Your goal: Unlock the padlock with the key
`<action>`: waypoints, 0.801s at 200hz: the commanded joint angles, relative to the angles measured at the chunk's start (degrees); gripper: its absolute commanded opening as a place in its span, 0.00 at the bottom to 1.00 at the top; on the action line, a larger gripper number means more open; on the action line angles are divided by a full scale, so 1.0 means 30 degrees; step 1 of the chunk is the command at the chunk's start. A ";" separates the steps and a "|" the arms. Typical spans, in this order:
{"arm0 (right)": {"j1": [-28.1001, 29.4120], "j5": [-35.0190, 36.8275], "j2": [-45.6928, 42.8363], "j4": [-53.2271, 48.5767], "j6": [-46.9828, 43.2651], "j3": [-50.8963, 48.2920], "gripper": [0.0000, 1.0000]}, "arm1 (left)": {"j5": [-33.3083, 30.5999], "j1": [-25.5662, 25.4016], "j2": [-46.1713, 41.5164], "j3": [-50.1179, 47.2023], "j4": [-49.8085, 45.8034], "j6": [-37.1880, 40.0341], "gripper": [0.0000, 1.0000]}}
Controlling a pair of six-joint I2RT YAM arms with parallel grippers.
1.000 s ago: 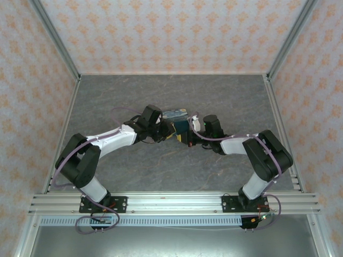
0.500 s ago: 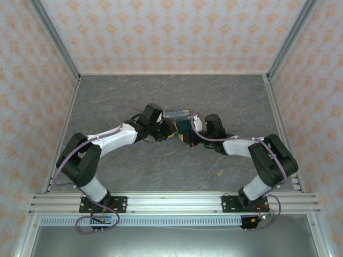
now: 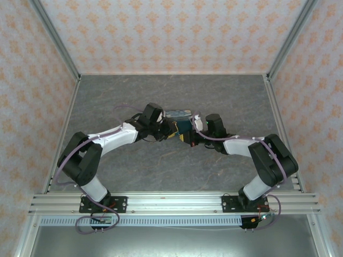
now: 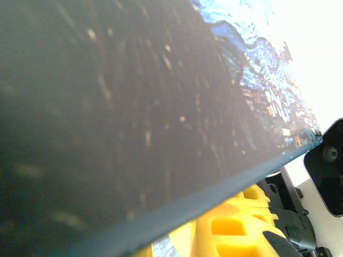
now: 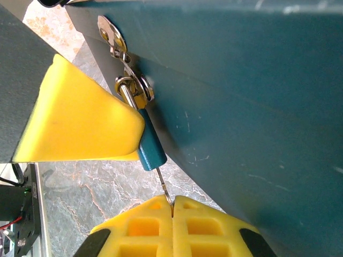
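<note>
Since a second ago both wrists have edged slightly to the right in the top view, and the box between them has shifted a little that way too. On the right wrist camera the padlock is a small teal-green block with a silvery shackle, hanging from the metal hasp on the dark teal wall of the box, low against its side and above the grey marbled surface. From the padlock's lower end the key runs out as a thin pale metal sliver, straight into the seam of the right end effector, whose two yellow fingertips are pressed together on it. One yellow finger of the left end effector lies flat against the padlock body and touches it; whether that end effector is spread or closed cannot be told. On the left wrist camera the box's dark face looms close and blurred, with a swirling blue-and-yellow painted print along its far edge
</note>
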 commanded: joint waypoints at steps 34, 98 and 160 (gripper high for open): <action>0.0461 -0.0457 0.0437 0.4477 0.0274 0.2023 0.00 | 0.2840 -0.0821 0.0882 0.0321 -0.0506 -0.0190 0.18; 0.0549 -0.0259 0.1220 0.5444 0.0776 0.2082 0.00 | 0.2855 -0.0822 0.0733 0.0344 -0.0453 -0.0327 0.18; 0.0472 0.0392 0.0264 0.4481 0.0547 0.1573 0.00 | 0.2551 -0.0836 0.1364 -0.0393 0.0080 -0.0149 0.17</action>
